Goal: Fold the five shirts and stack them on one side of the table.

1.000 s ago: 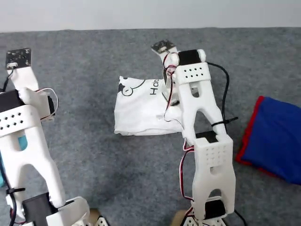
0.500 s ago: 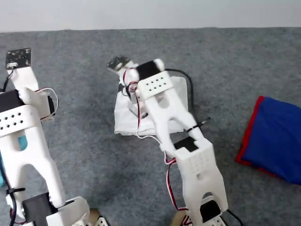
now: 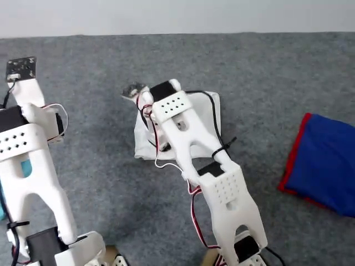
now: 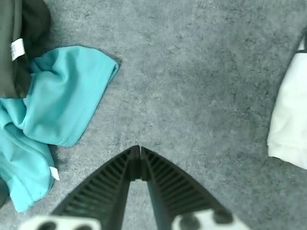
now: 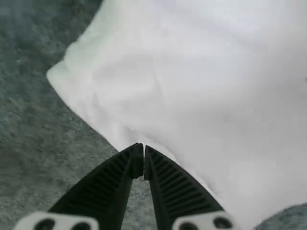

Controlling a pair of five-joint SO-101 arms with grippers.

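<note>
White folded shirt [image 3: 143, 136] lies mid-frame in the high view on the grey felt table [image 3: 266, 72]. Over the last second the right gripper [image 3: 133, 91] has swung across it from its right side to its lower edge, tips pressed together on nothing, likely to smooth it or line up another fold. A folded blue shirt [image 3: 324, 166] at the right edge probably starts the stack. The left gripper [image 4: 139, 152], tips also together, hangs unmoved near a crumpled teal shirt [image 4: 62, 100] and a dark garment [image 4: 24, 28]. No bins: all cloth lies straight on the felt
</note>
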